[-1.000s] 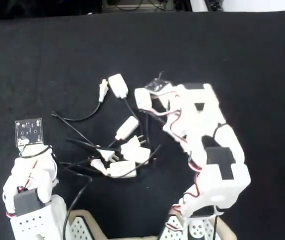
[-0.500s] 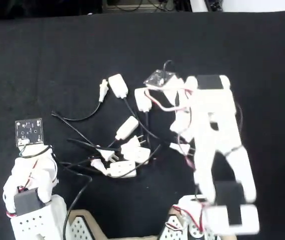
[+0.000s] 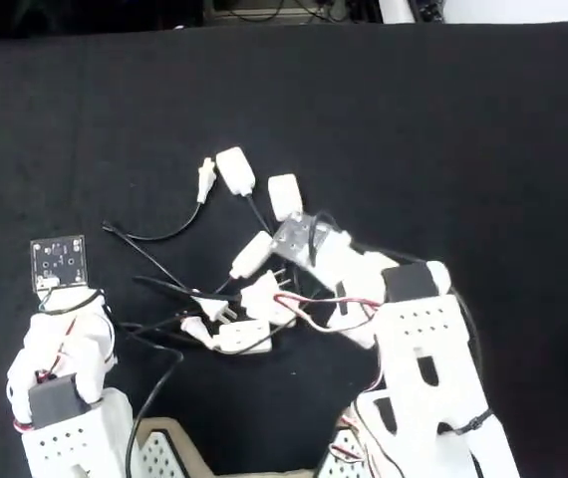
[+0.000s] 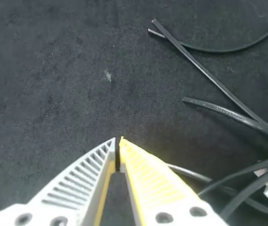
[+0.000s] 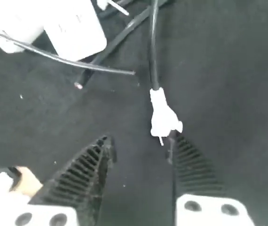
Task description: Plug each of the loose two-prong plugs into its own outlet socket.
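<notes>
Beside one fingertip of the right tool lies a white plug.

Open desk stretches beyond and to both sides of the central tangle of plugs, sockets and cords. Bare desk lies between the spread fingers of the right end effector, though a small white plug sits just beside one fingertip. Near the left end effector, black cords cross the desk.
</notes>
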